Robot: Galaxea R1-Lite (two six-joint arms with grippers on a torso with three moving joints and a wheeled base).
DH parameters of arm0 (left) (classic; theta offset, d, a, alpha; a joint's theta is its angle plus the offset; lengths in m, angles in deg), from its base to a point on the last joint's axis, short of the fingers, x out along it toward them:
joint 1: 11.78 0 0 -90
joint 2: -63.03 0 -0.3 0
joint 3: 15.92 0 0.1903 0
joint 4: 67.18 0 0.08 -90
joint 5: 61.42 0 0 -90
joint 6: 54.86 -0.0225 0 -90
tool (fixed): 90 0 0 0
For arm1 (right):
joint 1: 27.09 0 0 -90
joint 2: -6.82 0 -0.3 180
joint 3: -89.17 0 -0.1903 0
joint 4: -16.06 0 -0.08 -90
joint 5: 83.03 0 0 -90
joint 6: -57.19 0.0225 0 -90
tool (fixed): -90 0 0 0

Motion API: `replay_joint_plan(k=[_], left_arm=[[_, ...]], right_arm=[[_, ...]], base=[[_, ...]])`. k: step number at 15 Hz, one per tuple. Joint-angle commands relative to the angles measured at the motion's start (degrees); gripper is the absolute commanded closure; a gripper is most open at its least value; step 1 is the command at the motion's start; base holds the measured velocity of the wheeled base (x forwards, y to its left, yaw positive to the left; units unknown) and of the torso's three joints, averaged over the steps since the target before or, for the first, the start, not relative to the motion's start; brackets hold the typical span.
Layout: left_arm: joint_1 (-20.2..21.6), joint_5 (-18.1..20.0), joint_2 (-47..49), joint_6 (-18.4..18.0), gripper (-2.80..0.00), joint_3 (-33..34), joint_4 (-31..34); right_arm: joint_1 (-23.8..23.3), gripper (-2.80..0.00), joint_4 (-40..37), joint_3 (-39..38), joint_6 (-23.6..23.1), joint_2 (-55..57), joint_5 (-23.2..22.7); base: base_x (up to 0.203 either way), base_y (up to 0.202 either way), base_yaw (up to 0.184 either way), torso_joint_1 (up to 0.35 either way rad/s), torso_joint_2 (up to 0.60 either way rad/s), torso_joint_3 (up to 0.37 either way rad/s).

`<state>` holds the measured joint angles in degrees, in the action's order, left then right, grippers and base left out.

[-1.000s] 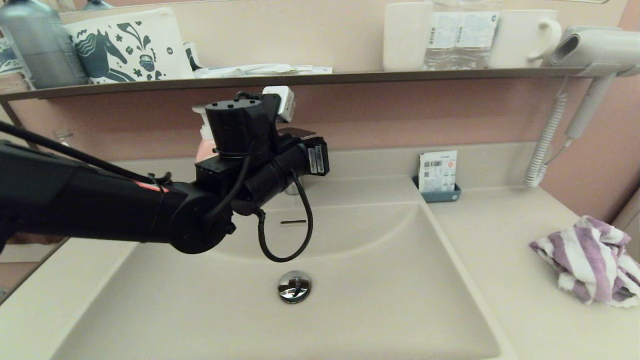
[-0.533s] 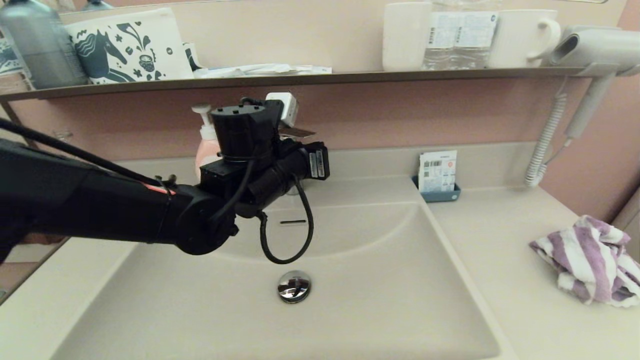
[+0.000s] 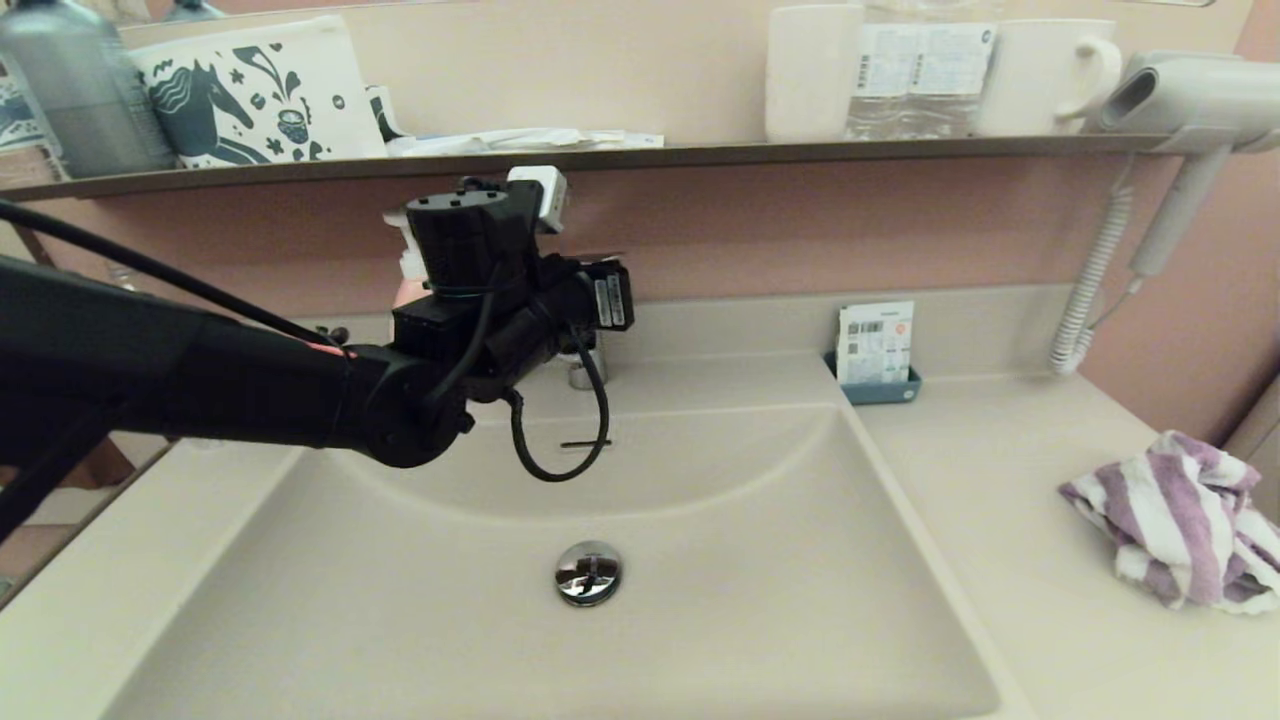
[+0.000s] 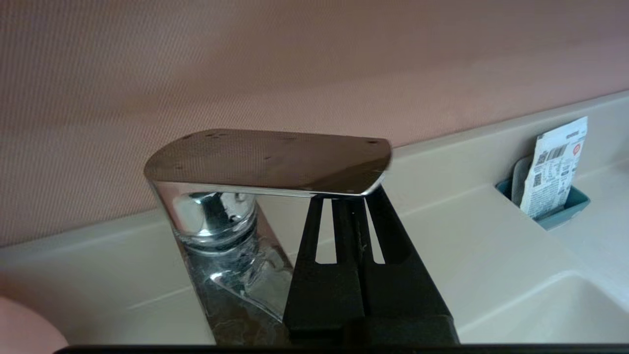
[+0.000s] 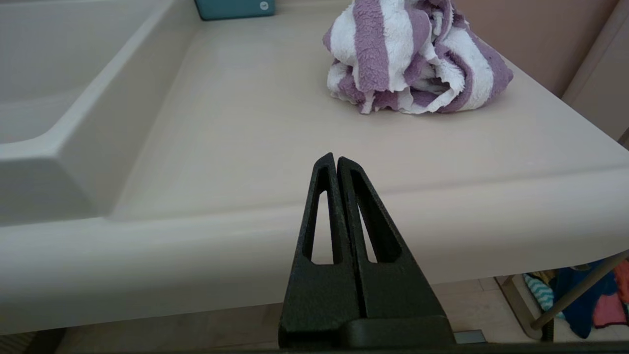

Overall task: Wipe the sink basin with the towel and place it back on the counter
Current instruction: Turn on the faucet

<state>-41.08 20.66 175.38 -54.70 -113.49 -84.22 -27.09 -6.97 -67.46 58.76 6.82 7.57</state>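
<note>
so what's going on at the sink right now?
The left tool, shut, sits with its tips tucked under the flat chrome faucet lever at the back of the cream-beige sink basin. The purple-and-white striped towel lies crumpled on the cream-beige counter to the right, untouched by either arm. The right tool, shut and empty, hangs at the counter's front edge, short of the towel.

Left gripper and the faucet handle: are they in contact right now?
Cannot tell. In the left wrist view the shut left gripper has its tips right under the faucet handle, with no gap visible, but overlap alone doesn't prove contact.
</note>
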Motion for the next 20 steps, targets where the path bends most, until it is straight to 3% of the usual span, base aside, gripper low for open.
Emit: replay_joint_plan(k=[1,8,15,20], left_arm=[[0.22,-0.09,-0.49,-0.15,0.00,-0.24,-0.31],[0.21,-0.84,-2.11,-1.13,0.00,-0.39,-0.27],[-1.09,-1.14,-7.97,-0.95,0.00,9.76,-0.39],[2.67,-1.23,-10.40,-0.86,0.00,10.04,-0.45]], right_arm=[[0.00,0.00,0.02,0.00,0.01,0.00,0.01],[0.00,0.00,0.02,0.00,0.01,0.00,0.01],[0.00,0.00,0.02,0.00,0.01,0.00,0.01],[0.00,0.00,0.02,0.00,0.01,0.00,0.01]], base=[[0.000,0.000,0.000,0.000,0.00,0.000],[0.000,0.000,0.000,0.000,0.00,0.000],[0.000,0.000,0.000,0.000,0.00,0.000],[0.000,0.000,0.000,0.000,0.00,0.000]])
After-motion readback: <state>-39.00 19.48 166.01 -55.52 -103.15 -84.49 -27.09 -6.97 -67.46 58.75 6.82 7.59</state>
